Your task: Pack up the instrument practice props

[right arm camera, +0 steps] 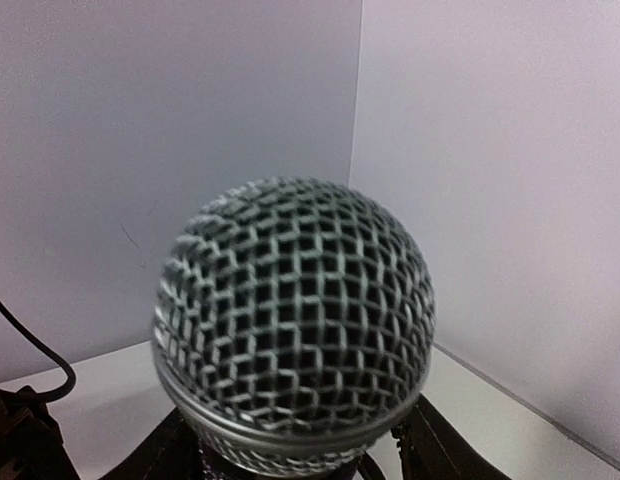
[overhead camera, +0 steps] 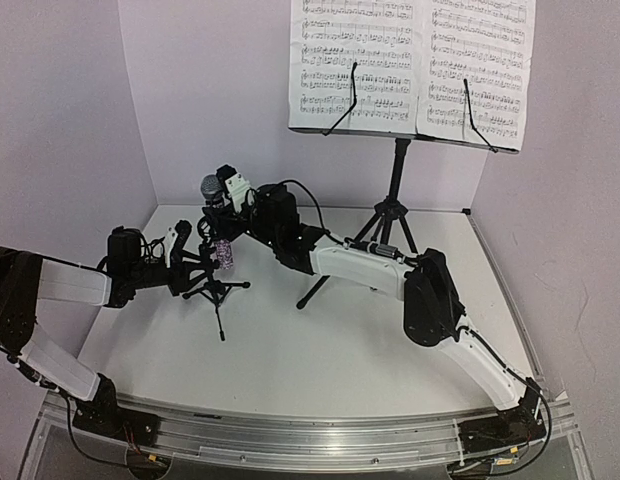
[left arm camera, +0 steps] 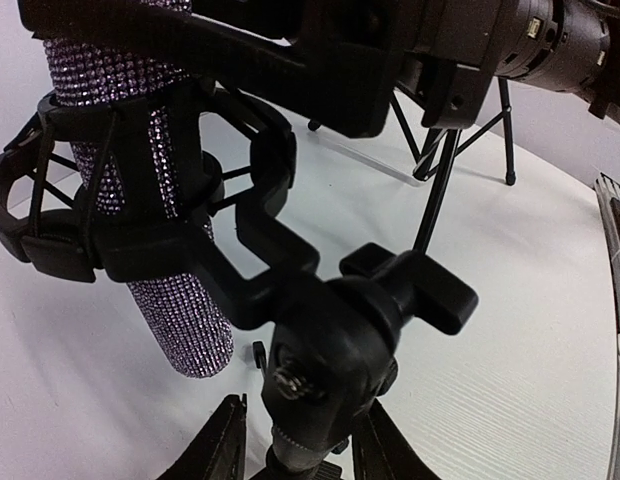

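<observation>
The glittery purple-silver microphone (overhead camera: 224, 254) sits upright in the clip of the small black tripod mic stand (overhead camera: 216, 292) at the table's left back. Its grey mesh head (right arm camera: 293, 320) fills the right wrist view. My right gripper (overhead camera: 226, 203) is closing on the microphone just under the head, with one finger (right arm camera: 445, 452) on each side. My left gripper (overhead camera: 193, 262) is partly open around the mic stand's neck (left arm camera: 325, 370) below the clip. White sheet-music pages (overhead camera: 410, 62) rest on the tall black music stand (overhead camera: 395, 190) at the back.
Pale walls close the table on the left, back and right. The music stand's tripod legs (overhead camera: 320, 290) spread behind and under my right forearm (overhead camera: 355, 262). A metal rail (overhead camera: 310, 435) runs along the near edge.
</observation>
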